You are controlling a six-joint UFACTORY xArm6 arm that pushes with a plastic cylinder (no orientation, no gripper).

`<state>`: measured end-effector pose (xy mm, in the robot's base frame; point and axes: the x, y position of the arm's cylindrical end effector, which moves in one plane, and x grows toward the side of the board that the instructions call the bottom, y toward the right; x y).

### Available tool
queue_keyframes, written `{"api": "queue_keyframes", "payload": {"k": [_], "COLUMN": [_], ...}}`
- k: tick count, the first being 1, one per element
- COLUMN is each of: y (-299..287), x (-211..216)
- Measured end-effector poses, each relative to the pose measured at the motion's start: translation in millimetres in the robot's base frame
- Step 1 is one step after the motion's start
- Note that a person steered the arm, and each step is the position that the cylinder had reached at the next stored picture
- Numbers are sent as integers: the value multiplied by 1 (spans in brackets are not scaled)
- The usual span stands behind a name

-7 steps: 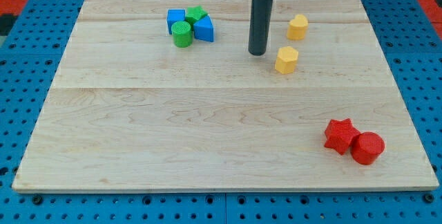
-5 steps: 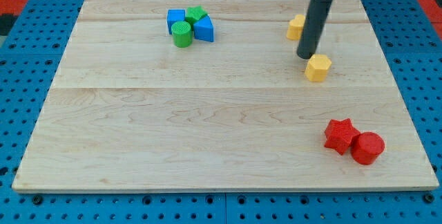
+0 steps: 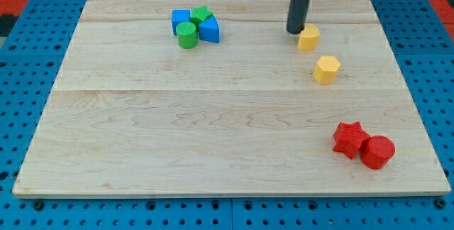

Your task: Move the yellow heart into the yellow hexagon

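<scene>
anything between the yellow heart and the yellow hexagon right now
No, only bare board separates the yellow heart and yellow hexagon in the camera view. My tip touches the heart's upper left.

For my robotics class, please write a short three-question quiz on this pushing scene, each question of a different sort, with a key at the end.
1. True or false: my tip stands at the upper left of the yellow heart, close against it.
2. Multiple choice: the yellow hexagon lies where relative to the yellow heart? A) toward the view's top left B) toward the view's bottom right C) touching its left side
3. Fill in: beside the red star, toward the view's right, stands the red ____.

Key: 1 true; 2 B; 3 cylinder.
</scene>
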<state>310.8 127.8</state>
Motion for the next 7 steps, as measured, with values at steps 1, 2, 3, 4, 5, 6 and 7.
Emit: {"api": "queue_keyframes", "payload": {"k": [1, 2, 3, 4, 5, 6, 7], "y": [33, 52, 59, 80, 56, 41, 32], "x": [7, 12, 8, -15, 5, 39, 56]}}
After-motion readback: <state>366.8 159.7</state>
